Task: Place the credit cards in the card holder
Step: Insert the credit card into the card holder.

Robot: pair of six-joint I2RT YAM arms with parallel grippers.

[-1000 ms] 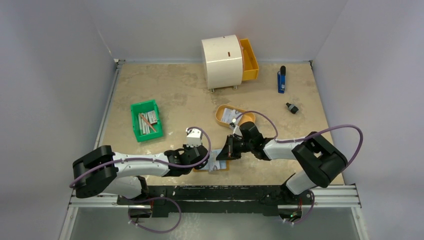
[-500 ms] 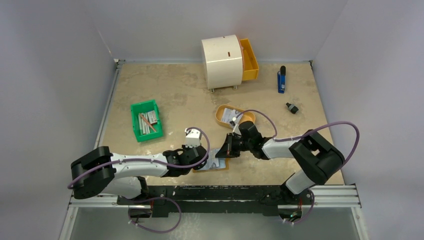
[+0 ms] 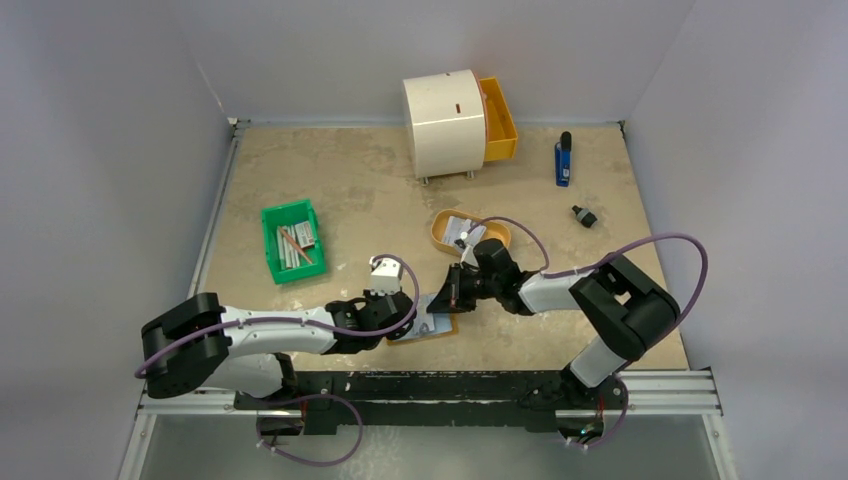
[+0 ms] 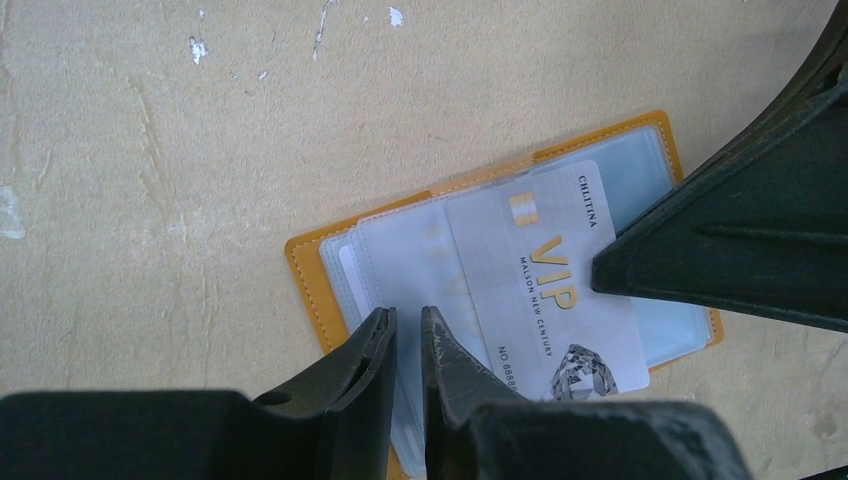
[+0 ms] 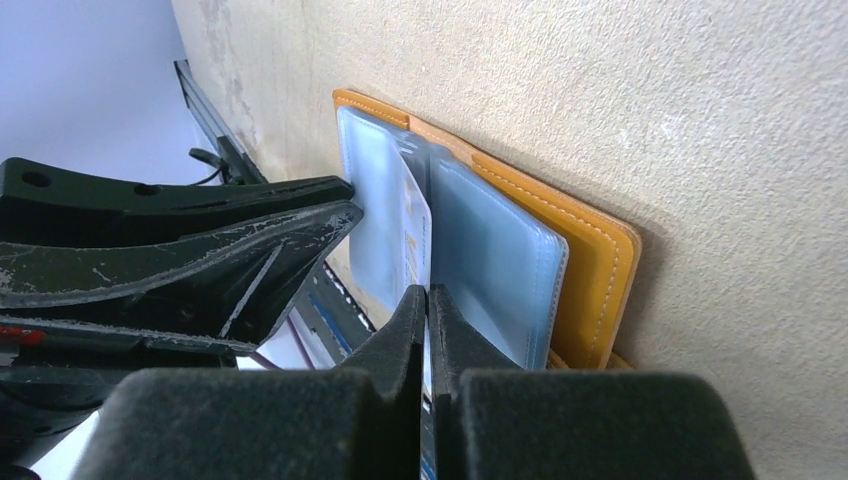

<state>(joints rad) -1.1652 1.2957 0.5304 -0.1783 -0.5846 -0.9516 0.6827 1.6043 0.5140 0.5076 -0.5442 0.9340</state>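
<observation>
Right gripper point(image 4: 603, 272) clamped on card point(image 4: 540, 280) edge; card long axis aims into card holder point(image 4: 310, 270) sleeve, pinched by near-closed left gripper point(image 4: 405, 325).

Shifts noted: right arm point(image 3: 560, 290), elbow swung leftward, wrist drawn slightly toward the table's far side. right gripper point(image 3: 440, 306), carried a little leftward over the card holder point(image 3: 441, 328). purple cable point(image 3: 662, 238), loop moved left.
</observation>
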